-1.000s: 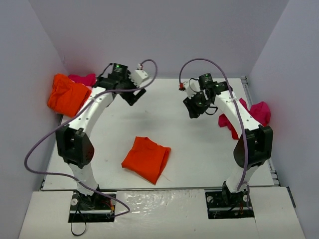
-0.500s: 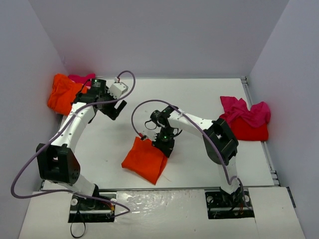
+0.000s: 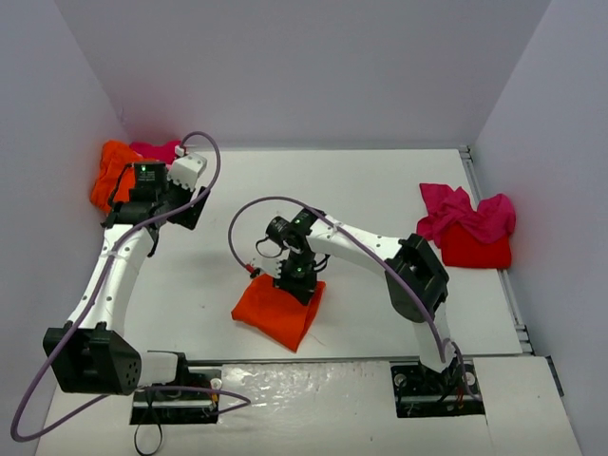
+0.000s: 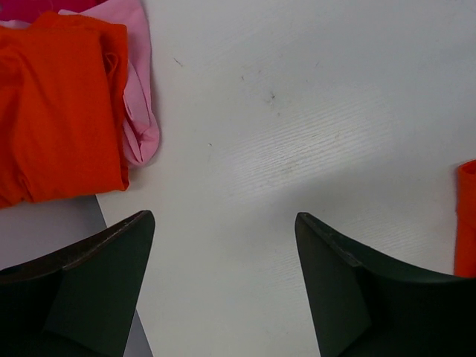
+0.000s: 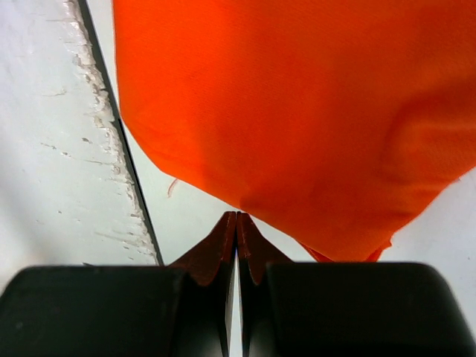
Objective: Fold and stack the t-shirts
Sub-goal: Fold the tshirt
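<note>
A folded bright orange t-shirt [image 3: 277,310] lies near the table's front middle and fills the upper right wrist view [image 5: 297,111]. My right gripper [image 3: 297,281] [image 5: 236,216] is shut, its tips at the shirt's right edge, with no cloth visibly between them. My left gripper [image 3: 188,211] [image 4: 223,217] hangs open above bare table at the back left. Just beside it lies a heap of an orange t-shirt [image 3: 112,173] [image 4: 59,111], a pale pink one [image 4: 139,97] and a magenta one [image 3: 157,149]. The folded shirt's edge [image 4: 467,223] shows at the right of the left wrist view.
A magenta t-shirt [image 3: 467,212] lies on a red one [image 3: 478,251] at the right wall. Grey walls close in the table [image 3: 380,190] on three sides. A dark seam [image 5: 123,149] marks the table's front edge beside the folded shirt.
My right arm swung from the back right down to the folded orange shirt and its gripper shut. My left arm moved left toward the heap at the wall.
</note>
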